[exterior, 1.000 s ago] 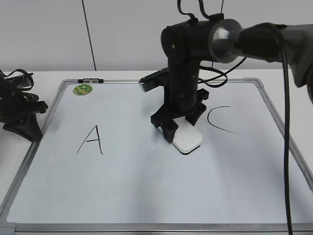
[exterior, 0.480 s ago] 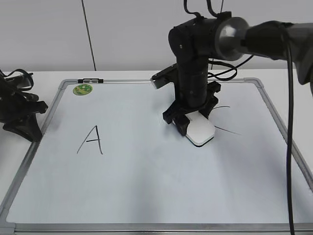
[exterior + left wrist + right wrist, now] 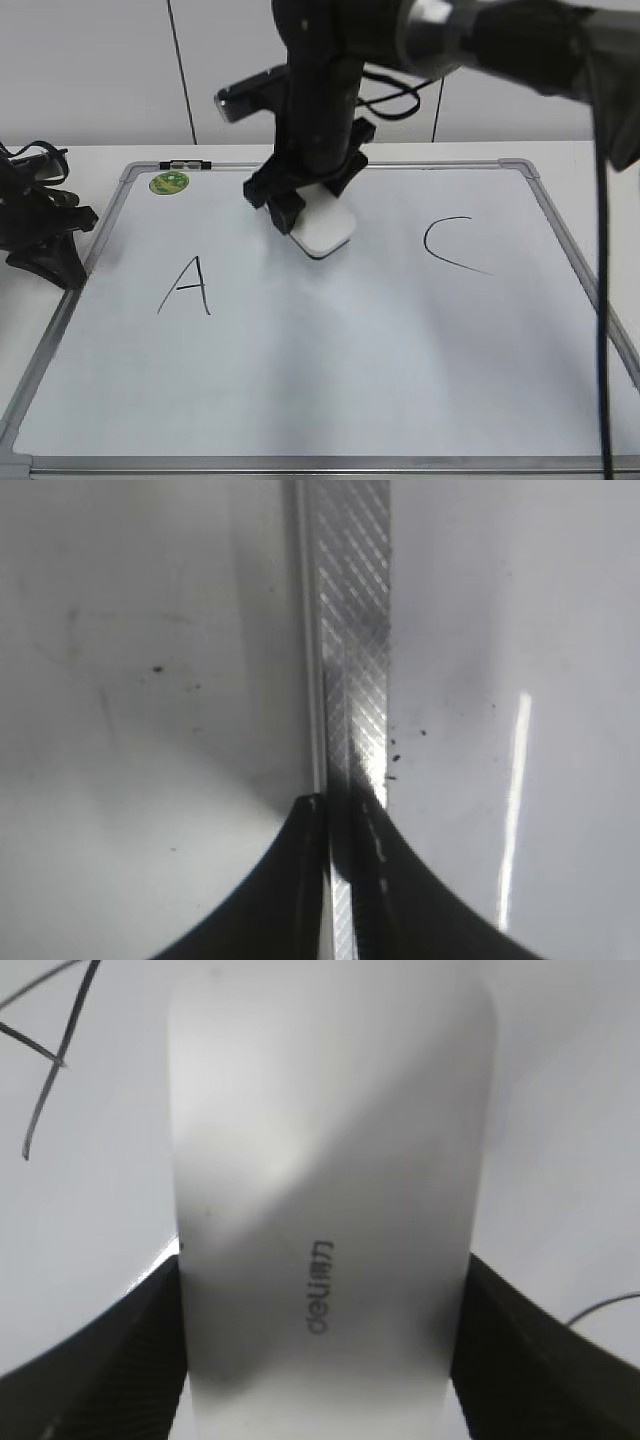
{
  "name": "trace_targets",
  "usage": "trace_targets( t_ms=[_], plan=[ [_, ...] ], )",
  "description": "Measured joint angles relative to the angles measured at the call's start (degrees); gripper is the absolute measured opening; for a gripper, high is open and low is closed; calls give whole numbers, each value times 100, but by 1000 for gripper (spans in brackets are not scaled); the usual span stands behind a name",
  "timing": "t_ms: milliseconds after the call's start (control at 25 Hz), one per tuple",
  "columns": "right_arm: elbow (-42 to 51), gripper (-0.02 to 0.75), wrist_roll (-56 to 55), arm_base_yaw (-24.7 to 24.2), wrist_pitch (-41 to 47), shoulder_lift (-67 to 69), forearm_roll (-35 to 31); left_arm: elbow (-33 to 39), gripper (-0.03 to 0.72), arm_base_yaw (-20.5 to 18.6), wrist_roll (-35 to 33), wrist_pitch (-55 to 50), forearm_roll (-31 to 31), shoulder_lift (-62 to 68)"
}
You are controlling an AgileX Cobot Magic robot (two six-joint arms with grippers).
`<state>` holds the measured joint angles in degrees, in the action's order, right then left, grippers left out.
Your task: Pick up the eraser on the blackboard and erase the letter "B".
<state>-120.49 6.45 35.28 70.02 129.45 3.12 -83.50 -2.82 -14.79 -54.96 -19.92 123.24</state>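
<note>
The whiteboard (image 3: 350,370) lies flat on the table. It bears a black "A" (image 3: 186,286) on the left and a black "C" (image 3: 450,245) on the right. No letter "B" shows between them. My right gripper (image 3: 305,205) is shut on the white eraser (image 3: 324,229) over the board's far middle, above and right of the "A". In the right wrist view the eraser (image 3: 320,1140) fills the space between the jaws (image 3: 320,1360), with part of the "A" (image 3: 45,1050) at top left. My left gripper (image 3: 50,250) sits shut at the board's left frame (image 3: 350,630).
A small round green magnet (image 3: 169,183) sits at the board's far left corner. The right arm reaches in from the upper right with cables behind it. A white wall rises behind the table.
My right gripper has carried the eraser from beside the "C" leftward and up off the surface, over the middle of the board. The left arm has not moved.
</note>
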Motion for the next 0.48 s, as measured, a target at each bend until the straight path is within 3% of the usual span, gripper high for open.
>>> trace_targets(
  t_ms=[280, 480],
  plan=[
    [0, 538, 33, -265, 116, -1183, 331, 0, 32, 0, 0, 12, 0, 0],
    [461, 538, 46, -1035, 126, -2032, 411, 0, 32, 0, 0, 12, 0, 0]
  ],
)
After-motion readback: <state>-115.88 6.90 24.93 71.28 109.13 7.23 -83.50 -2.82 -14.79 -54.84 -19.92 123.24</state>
